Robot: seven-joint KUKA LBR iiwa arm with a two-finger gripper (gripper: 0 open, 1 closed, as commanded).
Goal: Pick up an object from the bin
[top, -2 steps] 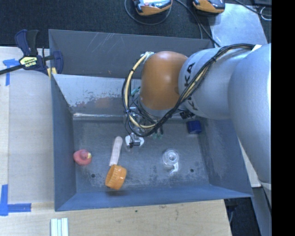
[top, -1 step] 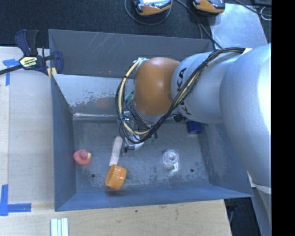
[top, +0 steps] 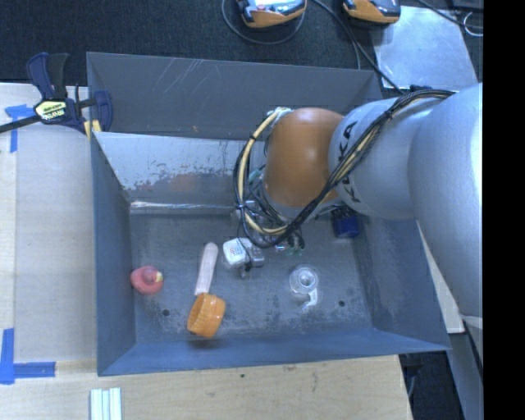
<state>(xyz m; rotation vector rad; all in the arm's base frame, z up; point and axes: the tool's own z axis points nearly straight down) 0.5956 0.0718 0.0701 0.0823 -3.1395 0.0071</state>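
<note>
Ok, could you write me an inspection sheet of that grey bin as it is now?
Surface: grey metal bin, floor scuffed.
Job's things: pink lump at left; white stick with orange cap, middle; clear plastic piece, right; blue thing partly behind the arm.
Clutter: nothing seen.
Grippers: gripper low over the bin's middle, beside the stick's top end.
Cables: yellow and black cables looped round the orange wrist cover.
Surroundings: dark floor behind the bin.

Cap (top: 206, 316) just before tube (top: 205, 268)
</note>
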